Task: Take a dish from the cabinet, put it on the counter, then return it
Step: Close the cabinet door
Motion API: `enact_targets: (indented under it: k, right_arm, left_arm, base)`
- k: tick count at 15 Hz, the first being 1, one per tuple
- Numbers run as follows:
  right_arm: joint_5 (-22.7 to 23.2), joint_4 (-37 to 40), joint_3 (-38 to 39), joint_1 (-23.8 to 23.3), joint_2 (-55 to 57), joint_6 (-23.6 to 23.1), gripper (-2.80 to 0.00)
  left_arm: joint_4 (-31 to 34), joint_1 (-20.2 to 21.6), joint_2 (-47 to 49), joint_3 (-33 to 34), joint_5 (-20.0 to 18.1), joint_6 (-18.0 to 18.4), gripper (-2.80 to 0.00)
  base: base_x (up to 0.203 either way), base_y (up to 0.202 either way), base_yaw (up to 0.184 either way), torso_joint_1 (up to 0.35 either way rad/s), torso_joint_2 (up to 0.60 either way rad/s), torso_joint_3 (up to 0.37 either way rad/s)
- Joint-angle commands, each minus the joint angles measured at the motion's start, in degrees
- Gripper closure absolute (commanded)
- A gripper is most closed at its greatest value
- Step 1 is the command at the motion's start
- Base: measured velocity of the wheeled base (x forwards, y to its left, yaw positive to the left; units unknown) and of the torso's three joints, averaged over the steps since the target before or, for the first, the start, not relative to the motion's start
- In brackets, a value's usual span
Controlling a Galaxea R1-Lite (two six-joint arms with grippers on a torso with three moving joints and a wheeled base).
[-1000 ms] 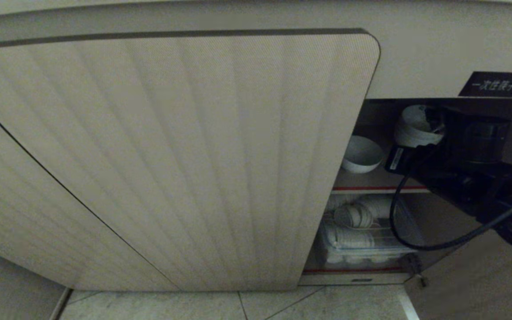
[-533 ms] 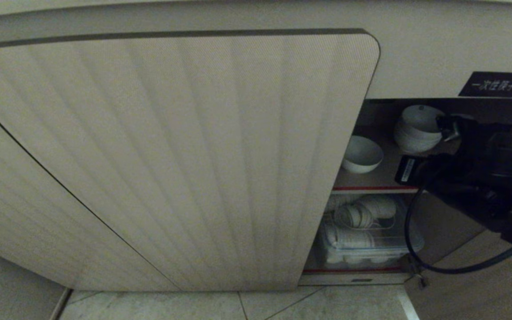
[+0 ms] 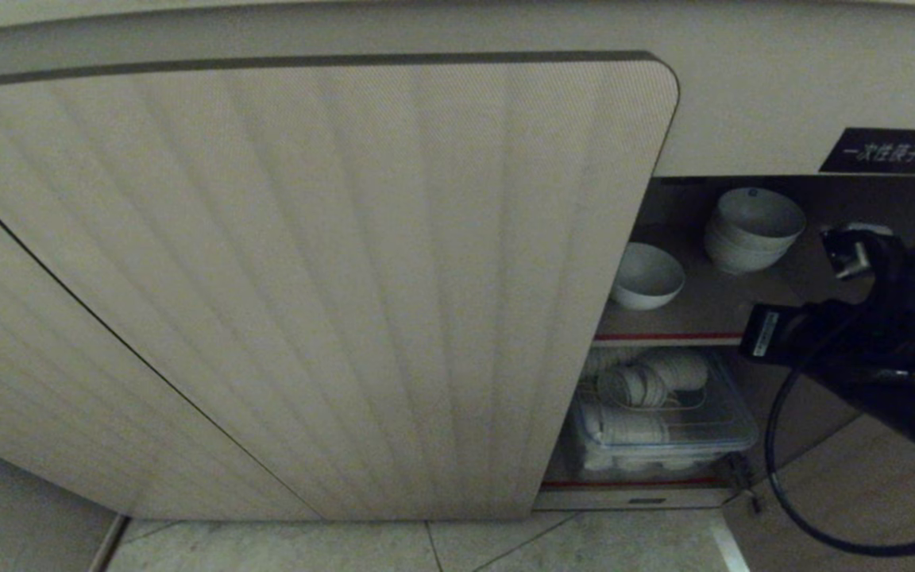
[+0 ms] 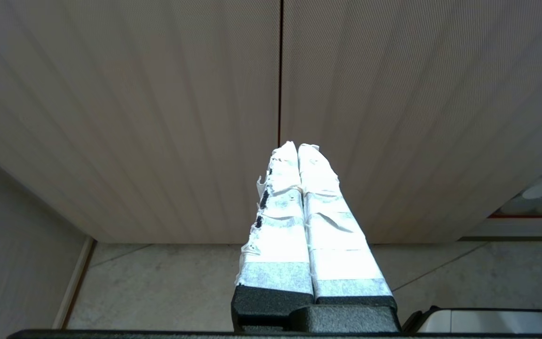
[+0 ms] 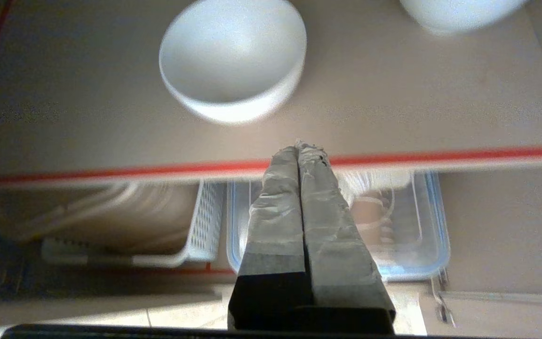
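One dish (image 5: pixel 233 61) is sitting alone on the cabinet (image 3: pixel 306 278) shelf, apart from the stacked bowls (image 3: pixel 751 230), while the right gripper (image 5: pixel 299 146), fingers pressed together and empty, is drawing back from the shelf, away from the bowls.

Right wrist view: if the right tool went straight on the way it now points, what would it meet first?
Probably the red front edge of the brown shelf: the shut right tool points at it, outside the cabinet. The single small white ceramic bowl sits further in. Depth is unclear.
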Motion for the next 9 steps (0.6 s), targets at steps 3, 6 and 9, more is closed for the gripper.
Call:
enact_targets:
  k: [3, 6, 9]
  right_arm:
    - [0.0, 0.1, 4.2, 0.0, -5.6, 0.0, 0.00]
    - [0.0, -0.3, 7.9, -0.1, -8.4, -1.6, 0.00]
    - [0.0, -0.5, 11.0, -0.1, -11.4, -2.2, 0.00]
  left_arm:
    - [0.0, 0.0, 0.0, 0.0, 0.0, 0.0, 0.00]
    - [0.0, 0.0, 0.0, 0.0, 0.0, 0.0, 0.00]
    - [0.0, 0.0, 0.0, 0.0, 0.0, 0.0, 0.00]
  base:
    - [0.000, 0.000, 0.000, 0.000, 0.00, 0.000]
    - [0.000, 0.000, 0.000, 0.000, 0.00, 0.000]
    - [0.000, 0.000, 0.000, 0.000, 0.00, 0.000]
